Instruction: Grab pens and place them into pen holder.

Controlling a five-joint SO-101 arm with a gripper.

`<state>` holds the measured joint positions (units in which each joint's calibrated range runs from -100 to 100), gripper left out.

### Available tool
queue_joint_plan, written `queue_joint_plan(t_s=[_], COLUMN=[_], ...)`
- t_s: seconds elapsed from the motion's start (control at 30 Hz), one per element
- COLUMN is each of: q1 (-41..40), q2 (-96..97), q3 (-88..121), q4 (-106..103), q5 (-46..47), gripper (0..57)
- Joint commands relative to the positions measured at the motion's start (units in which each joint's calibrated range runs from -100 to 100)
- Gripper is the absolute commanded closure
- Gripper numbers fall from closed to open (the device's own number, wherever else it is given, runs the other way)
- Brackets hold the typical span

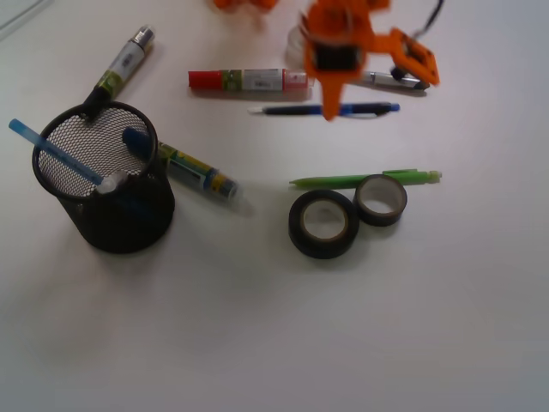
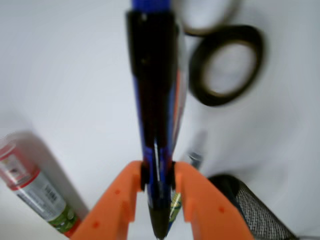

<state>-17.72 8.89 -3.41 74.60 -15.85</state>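
In the wrist view my orange gripper (image 2: 159, 175) is shut on the dark blue and black pen (image 2: 152, 100), which runs straight out between the jaws. From the front, the gripper (image 1: 330, 105) stands over this pen (image 1: 360, 109) at the back centre. I cannot tell whether the pen is off the table. The black mesh pen holder (image 1: 103, 176) stands at the left with a light blue pen (image 1: 47, 146) leaning in it and a white pen end (image 1: 111, 182) inside. A green pen (image 1: 360, 179) lies mid-table. The silver pen (image 1: 396, 81) lies partly behind the gripper.
A red-capped white marker (image 1: 249, 81) lies left of the gripper. Two yellow-green markers (image 1: 202, 174) (image 1: 120, 69) lie by the holder. Two black tape rolls (image 1: 323, 223) (image 1: 380, 199) sit just in front of the green pen.
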Motion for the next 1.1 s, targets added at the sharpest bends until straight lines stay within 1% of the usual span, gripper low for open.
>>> queue_joint_plan(t_s=[0.0,0.2,0.37,0.53,0.77,0.87,1.0,1.03,1.07], q1=[5.5,14.77,20.23,23.96,28.67,30.02,30.32,30.17,29.95], q2=[-18.11,-30.69,-35.11,-33.92,-24.4,-20.15,-16.41,-15.81,-15.39], q3=[3.5,12.38,22.89,35.93,53.87,58.03,59.39,59.48,59.57], q4=[-8.46,-27.97,-47.74,-72.41,-110.38,-118.26,-122.37,-122.54,-122.54], q5=[-5.03,-12.11,-18.85,-24.22,-30.57,-31.99,-32.09,-32.09,-32.09], gripper=[57.0,57.1,57.1,57.1,57.1,57.1,56.7,56.3,54.4])
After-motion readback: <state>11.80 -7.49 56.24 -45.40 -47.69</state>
